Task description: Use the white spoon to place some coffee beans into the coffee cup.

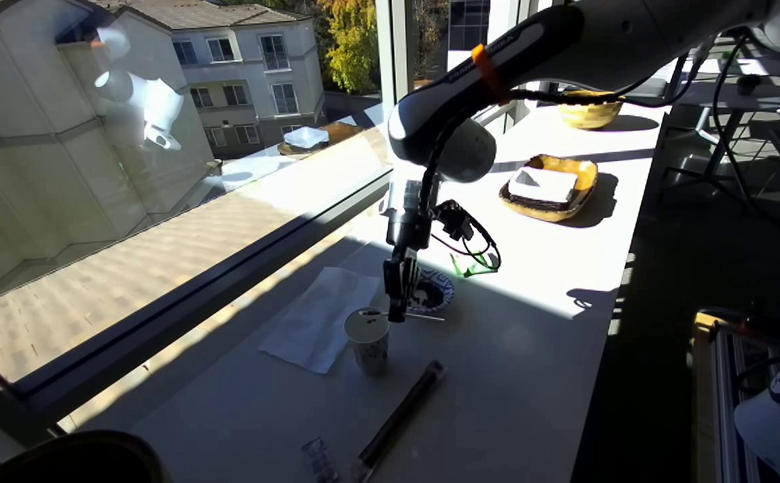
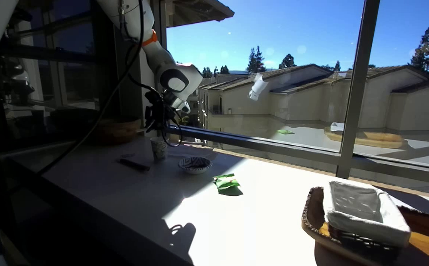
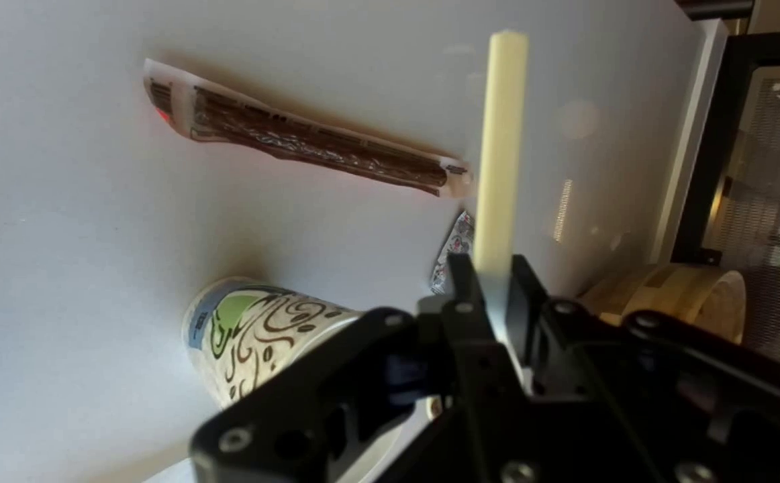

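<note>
The coffee cup [image 1: 371, 352] stands upright on the table in both exterior views [image 2: 160, 149]. In the wrist view the printed cup [image 3: 256, 335] is partly hidden behind the gripper. My gripper [image 1: 397, 316] is shut on the white spoon's handle [image 1: 430, 318], which also shows between the fingers [image 3: 495, 288] in the wrist view [image 3: 503, 134]. In an exterior view the spoon lies roughly level, its bowl end above the cup's mouth with something dark on it. A few dark specks show inside the cup. Coffee beans [image 1: 435, 294] form a dark mass in a patterned bowl beside the cup.
The patterned bowl [image 2: 195, 170] stands beside the cup. A long dark wrapped stick [image 3: 309, 144] and a small packet [image 3: 454, 251] lie near it. A white napkin [image 1: 326, 312] lies by the window. A green packet [image 2: 226, 182] and a lined basket [image 2: 369, 221] are farther along.
</note>
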You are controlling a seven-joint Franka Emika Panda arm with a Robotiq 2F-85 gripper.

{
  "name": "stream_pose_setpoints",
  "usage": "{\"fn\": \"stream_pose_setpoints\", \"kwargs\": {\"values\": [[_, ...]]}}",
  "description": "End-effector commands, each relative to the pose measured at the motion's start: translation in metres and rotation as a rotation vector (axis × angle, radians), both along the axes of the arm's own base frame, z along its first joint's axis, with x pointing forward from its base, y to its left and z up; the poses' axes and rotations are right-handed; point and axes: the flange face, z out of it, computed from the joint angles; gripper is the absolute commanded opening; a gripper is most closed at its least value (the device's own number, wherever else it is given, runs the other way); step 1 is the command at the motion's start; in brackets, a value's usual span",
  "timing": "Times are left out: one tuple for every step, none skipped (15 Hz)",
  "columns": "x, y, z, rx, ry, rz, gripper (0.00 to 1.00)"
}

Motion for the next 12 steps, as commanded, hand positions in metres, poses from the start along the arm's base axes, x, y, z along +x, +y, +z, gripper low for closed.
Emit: {"fn": "stream_pose_setpoints", "kwargs": {"values": [[0.008,-0.007,-0.007,0.058,0.015,0.016,0.04],[0.010,-0.009,-0.009,0.067,0.016,0.019,0.04],[0.011,-0.010,-0.010,0.077,0.021,0.026,0.04],[0.012,-0.010,-0.010,0.085,0.025,0.031,0.04],[0.013,-0.011,-0.011,0.095,0.032,0.040,0.04],[0.014,-0.010,-0.012,0.108,0.039,0.052,0.04],[0.014,-0.010,-0.012,0.122,0.048,0.064,0.04],[0.015,-0.011,-0.012,0.134,0.056,0.066,0.04],[0.017,-0.013,-0.013,0.150,0.068,0.065,0.04],[0.018,-0.015,-0.014,0.158,0.074,0.061,0.04],[0.019,-0.017,-0.014,0.174,0.084,0.063,0.04],[0.020,-0.019,-0.015,0.184,0.090,0.059,0.04]]}}
